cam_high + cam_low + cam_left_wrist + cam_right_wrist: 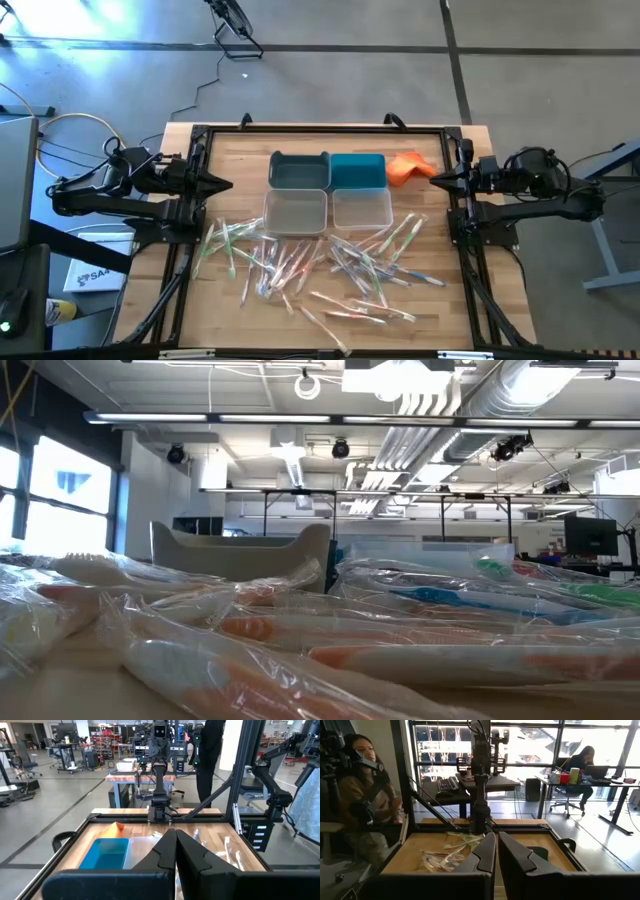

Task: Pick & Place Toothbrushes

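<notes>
Several wrapped toothbrushes (330, 270) with green, pink-red, blue and whitish handles lie scattered flat on the near half of the wooden table (420, 320); the low view shows them close up (330, 630). My left gripper (228, 184) is shut and hovers level at the table's left edge, pointing right. My right gripper (434, 177) is shut at the right edge, pointing left, beside the orange cloth (405, 167). Neither touches anything. In the wrist views the shut fingers (176, 851) (497, 851) fill the lower middle.
Four small bins stand at the table's middle: grey (299, 170) and blue (357, 171) at the back, two clear ones (296, 211) (362, 209) in front. A black frame (320, 128) borders the table. A seated person (362, 795) shows beyond the left side.
</notes>
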